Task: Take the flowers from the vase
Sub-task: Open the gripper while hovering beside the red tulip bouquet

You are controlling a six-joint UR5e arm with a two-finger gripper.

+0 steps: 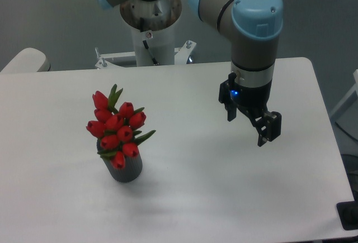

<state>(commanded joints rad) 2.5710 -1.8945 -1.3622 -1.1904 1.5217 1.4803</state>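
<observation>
The flowers [116, 125], a tight bunch of red closed tulip buds with green leaves, stand in the vase [126, 169], a small dark grey cylinder on the left part of the white table. My gripper [247, 127] hangs over the table's right half, well to the right of the flowers and apart from them. Its two black fingers are spread and nothing is between them.
The white table [224, 198] has its right edge near the gripper's side. The arm's white base [151, 28] stands behind the table's far edge. A black object [349, 215] sits off the front right corner.
</observation>
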